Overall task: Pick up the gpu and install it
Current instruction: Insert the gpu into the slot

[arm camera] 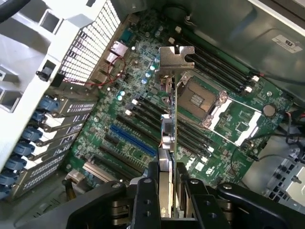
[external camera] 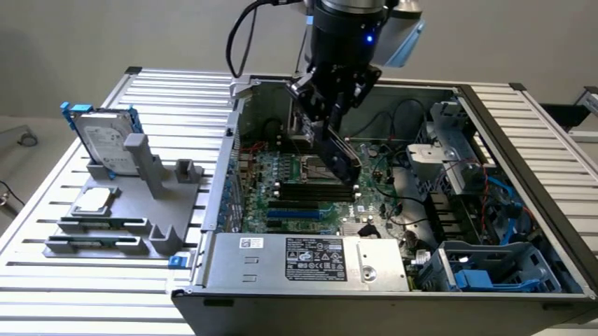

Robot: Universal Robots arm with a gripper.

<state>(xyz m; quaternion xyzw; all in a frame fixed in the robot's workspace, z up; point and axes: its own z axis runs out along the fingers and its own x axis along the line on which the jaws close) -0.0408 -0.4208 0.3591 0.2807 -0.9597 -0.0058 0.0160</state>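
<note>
Got the card [external camera: 341,164] pinched edge-on in my claw [arm camera: 166,183]. It's hanging in the air over the middle of the motherboard [arm camera: 109,143] inside the open case [external camera: 280,262], not seated yet. Its silver bracket [arm camera: 176,57] is at the far end, near the processor socket [arm camera: 202,98]. The blue slot [arm camera: 133,139] sits closer to the board's rear-wall edge. My take: keep the card square, match its edge to that slot, no tilting.

I see the gpu [arm camera: 170,133] edge-on, its faces hidden from me. The frame edge cuts the end effector [arm camera: 167,180], and the power supply label [external camera: 316,257] is too small to read.
</note>
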